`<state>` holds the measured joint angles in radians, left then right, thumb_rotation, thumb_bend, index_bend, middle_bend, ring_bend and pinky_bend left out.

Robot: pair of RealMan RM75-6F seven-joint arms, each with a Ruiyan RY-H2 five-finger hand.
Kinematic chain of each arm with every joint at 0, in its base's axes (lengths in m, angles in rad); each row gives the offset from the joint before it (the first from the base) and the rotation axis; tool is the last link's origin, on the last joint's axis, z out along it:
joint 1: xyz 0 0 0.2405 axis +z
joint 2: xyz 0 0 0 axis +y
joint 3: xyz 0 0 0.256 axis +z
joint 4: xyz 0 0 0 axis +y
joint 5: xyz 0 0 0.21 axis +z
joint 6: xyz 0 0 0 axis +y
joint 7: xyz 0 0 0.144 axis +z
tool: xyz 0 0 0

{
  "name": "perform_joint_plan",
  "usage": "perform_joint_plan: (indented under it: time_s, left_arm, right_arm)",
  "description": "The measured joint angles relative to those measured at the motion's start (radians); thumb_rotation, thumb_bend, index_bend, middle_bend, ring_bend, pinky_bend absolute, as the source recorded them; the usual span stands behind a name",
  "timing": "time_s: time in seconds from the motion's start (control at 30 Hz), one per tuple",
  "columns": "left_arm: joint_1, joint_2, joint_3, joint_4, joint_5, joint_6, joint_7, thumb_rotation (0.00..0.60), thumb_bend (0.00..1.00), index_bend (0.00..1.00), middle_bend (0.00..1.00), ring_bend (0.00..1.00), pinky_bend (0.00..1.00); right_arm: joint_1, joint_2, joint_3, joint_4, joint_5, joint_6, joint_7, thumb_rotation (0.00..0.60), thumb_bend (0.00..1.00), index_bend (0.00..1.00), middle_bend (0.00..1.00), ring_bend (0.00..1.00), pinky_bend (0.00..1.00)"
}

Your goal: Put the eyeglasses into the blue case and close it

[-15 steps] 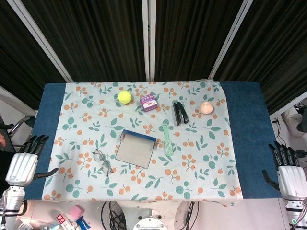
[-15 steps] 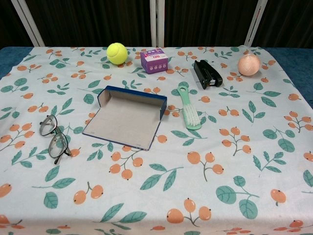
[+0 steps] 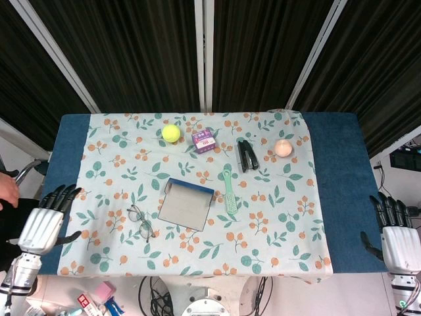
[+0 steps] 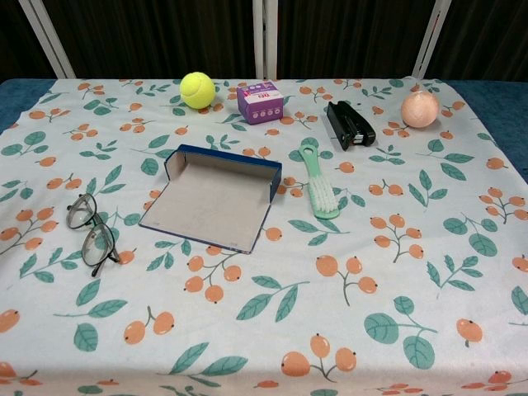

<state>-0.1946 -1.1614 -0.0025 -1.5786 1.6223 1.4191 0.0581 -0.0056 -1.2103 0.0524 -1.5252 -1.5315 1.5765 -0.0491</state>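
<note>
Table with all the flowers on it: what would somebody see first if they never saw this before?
Probably the bright yellow tennis ball at the far edge of the flowery tablecloth, with a purple box right beside it. Next, the open blue case lying flat in the middle, and the eyeglasses resting on the cloth to its left. In the head view, the left hand is moving in over the table's near left corner while the right hand waits at the near right corner, both with fingers spread, holding nothing.

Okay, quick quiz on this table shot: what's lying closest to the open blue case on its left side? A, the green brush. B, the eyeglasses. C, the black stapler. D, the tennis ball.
B: the eyeglasses lie on the cloth just left of the open blue case, while the green brush sits on its right and the tennis ball and black stapler lie farther back.
</note>
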Motion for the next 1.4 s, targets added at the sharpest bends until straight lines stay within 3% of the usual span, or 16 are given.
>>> perform_joint_plan:
  time_s: [0.27, 0.63, 1.07, 1.4]
  left_arm:
    - [-0.138, -0.09, 0.007, 0.023, 0.121, -0.132, 0.013, 0.6, 0.13, 0.09, 0.06, 0.06, 0.18]
    - [-0.3, -0.23, 0.004, 0.142, 0.13, -0.339, 0.061, 0.6, 0.17, 0.22, 0.07, 0.06, 0.18]
    - [-0.338, -0.274, 0.027, 0.229, 0.086, -0.373, 0.035, 0.6, 0.29, 0.4, 0.07, 0.06, 0.18]
    - [-0.339, -0.289, 0.045, 0.262, 0.064, -0.358, 0.017, 0.6, 0.31, 0.44, 0.09, 0.06, 0.18]
  right_arm:
    - [0.003, 0.017, 0.002, -0.011, 0.004, -0.008, -0.012, 0.6, 0.25, 0.0, 0.0, 0.0, 0.0]
    - [-0.028, 0.027, 0.004, 0.022, 0.029, 0.021, 0.044, 0.6, 0.25, 0.0, 0.0, 0.0, 0.0]
    - [-0.032, 0.022, 0.009, 0.035, 0.041, 0.011, 0.05, 0.6, 0.25, 0.0, 0.0, 0.0, 0.0]
    - [-0.027, 0.027, 0.007, 0.016, 0.04, -0.002, 0.028, 0.6, 0.27, 0.0, 0.0, 0.0, 0.0]
